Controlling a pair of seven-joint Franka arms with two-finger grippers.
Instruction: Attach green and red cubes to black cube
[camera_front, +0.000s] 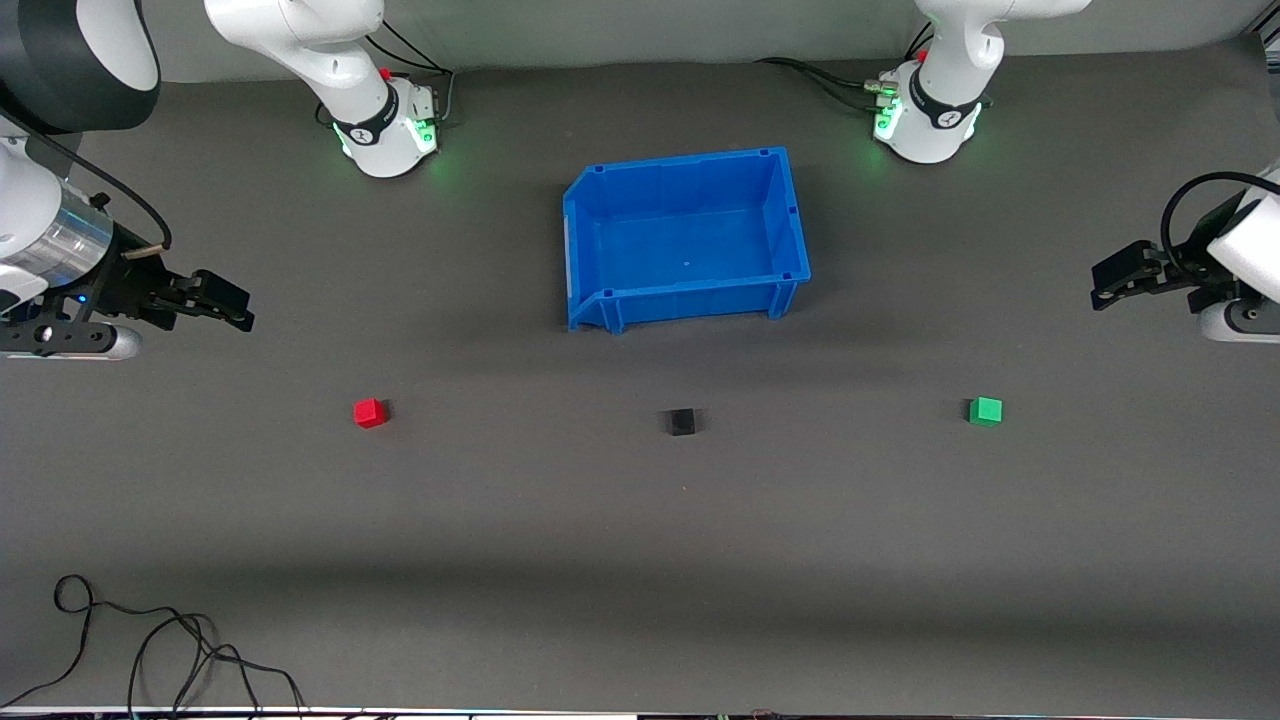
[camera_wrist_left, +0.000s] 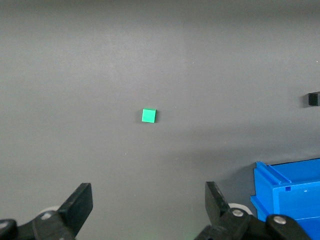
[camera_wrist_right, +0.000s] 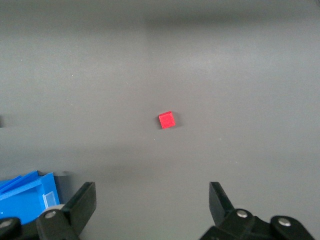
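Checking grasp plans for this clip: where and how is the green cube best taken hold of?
Probably from straight above, fingers closing on two opposite side faces of the green cube. It sits flat and alone on the table, sides free. The left gripper, open, is up at that end; the right gripper waits open.

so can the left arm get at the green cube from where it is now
Probably yes: the left end effector is open and empty, and the green cube sits alone on bare table at that arm's end, nothing near it.

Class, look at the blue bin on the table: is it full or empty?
Empty. The front view shows the blue bin's bare floor, with nothing inside; the red cube, black cube and green cube all sit on the table outside it.
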